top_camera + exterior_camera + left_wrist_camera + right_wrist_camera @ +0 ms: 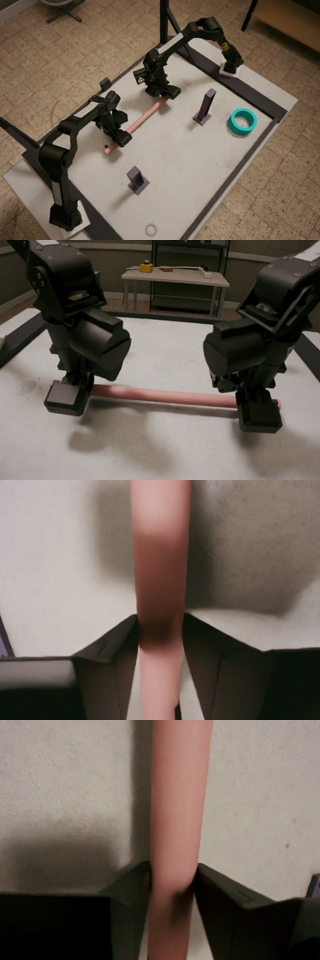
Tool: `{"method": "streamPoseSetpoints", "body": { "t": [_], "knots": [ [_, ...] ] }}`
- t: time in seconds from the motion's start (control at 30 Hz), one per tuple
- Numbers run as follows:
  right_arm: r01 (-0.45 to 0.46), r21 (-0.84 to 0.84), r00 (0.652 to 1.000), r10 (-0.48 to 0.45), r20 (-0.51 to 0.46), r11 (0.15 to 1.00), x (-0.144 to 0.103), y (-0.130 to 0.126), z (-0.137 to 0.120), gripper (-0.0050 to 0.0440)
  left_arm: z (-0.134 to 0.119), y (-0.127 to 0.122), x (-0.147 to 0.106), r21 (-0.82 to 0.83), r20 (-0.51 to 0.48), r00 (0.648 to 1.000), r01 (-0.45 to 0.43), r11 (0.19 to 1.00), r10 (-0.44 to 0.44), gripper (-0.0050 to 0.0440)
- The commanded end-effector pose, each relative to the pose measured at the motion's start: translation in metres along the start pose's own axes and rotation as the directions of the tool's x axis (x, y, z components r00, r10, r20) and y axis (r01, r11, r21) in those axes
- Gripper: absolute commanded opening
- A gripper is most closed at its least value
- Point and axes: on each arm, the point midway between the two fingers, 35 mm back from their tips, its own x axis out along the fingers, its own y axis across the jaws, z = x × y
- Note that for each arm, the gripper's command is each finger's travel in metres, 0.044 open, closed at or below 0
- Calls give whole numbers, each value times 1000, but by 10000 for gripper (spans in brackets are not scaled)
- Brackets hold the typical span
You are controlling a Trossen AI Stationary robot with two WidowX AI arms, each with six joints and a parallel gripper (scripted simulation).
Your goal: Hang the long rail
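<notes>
Rail: pink, round, slender; dark stub near one end. Located over the table, well apart from both posts.
Left claw and right claw: each pinching rail.
Two posts, purple, upright, red-marked: left post, right post.
Teal ring: near left post.

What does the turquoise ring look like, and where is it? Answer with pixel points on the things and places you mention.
On the pale tabletop (180, 155) (165, 356) (50, 555) (260, 795), find the dark border (240, 165) (155, 315). Near one corner sits a thick turquoise ring (236, 130), open in the middle. Its tall wall and bright colour distinguish it from the flat grey ring (146, 229).
</notes>
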Motion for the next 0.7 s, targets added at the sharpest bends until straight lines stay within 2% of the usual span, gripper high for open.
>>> {"method": "streamPoseSetpoints", "body": {
  "t": [0.0, 0.27, 0.67],
  "knots": [
    [-19, 7, 999, 19, 35, 1000, -30, -5, 2, -50, 1, 5, -35, -7, 43, 999, 27, 1000, -27, -50],
    [-19, 7, 999, 19, 35, 1000, -54, -12, 2, -50, 0, 12, -61, -7, 44, 999, 27, 1000, -27, -50],
    [-19, 7, 999, 19, 35, 1000, -55, -13, 2, -50, 0, 12, -63, -7, 44, 999, 27, 1000, -27, -50]
  ]
}}
